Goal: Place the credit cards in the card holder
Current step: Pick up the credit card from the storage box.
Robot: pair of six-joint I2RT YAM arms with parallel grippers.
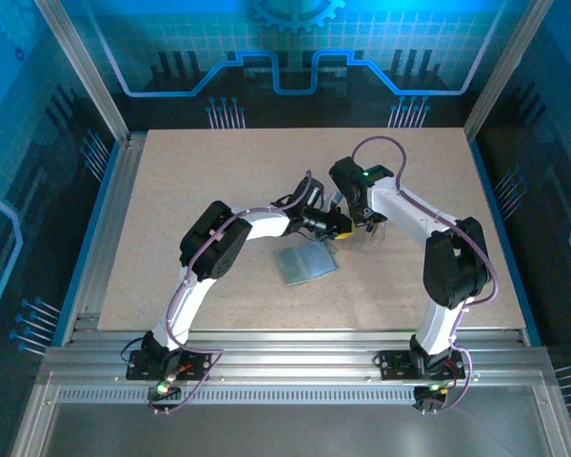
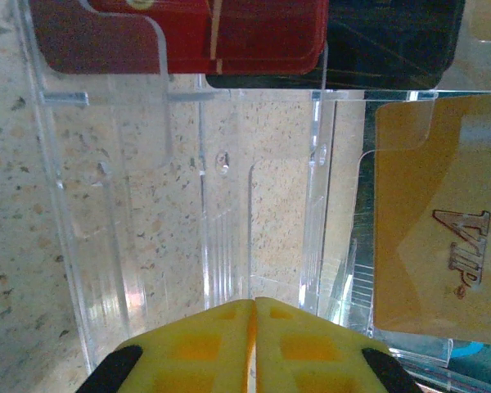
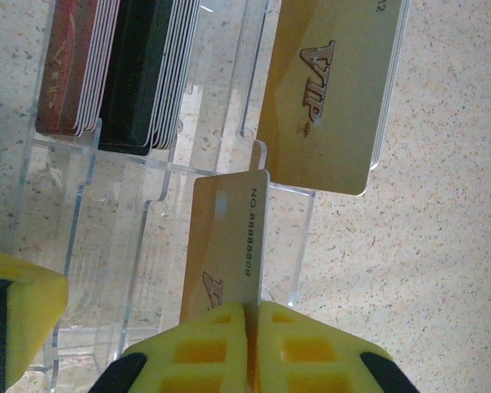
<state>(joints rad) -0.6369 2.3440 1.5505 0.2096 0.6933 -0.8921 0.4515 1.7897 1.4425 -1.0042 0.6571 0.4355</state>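
The step in hand looks like the placing: one card is gripped at the card holder, and others are already in it. Furthest left, the left gripper (image 2: 254, 315) has its yellow pads pressed flat together with nothing between them. It sits at the near edge of the card holder, a clear plastic rack (image 2: 147, 205); whether it touches the rack I cannot tell. A bluish thing (image 1: 305, 263) lies flat on the table (image 1: 200, 190), just under the left forearm, closer to the arm bases than both grippers and a little left of them. Inside the rack, a red stack (image 2: 229, 33) and a dark stack (image 2: 393, 41) stand at the far end, with a gold card marked VIP (image 2: 425, 229) in the right-hand slot. To the right, the right gripper (image 3: 250, 319) is closed on the short edge of another gold card (image 3: 225, 237), which stands on edge among the rack's clear dividers. The next move probably calls for seating that card in the rack's slot without snagging, then letting it go.
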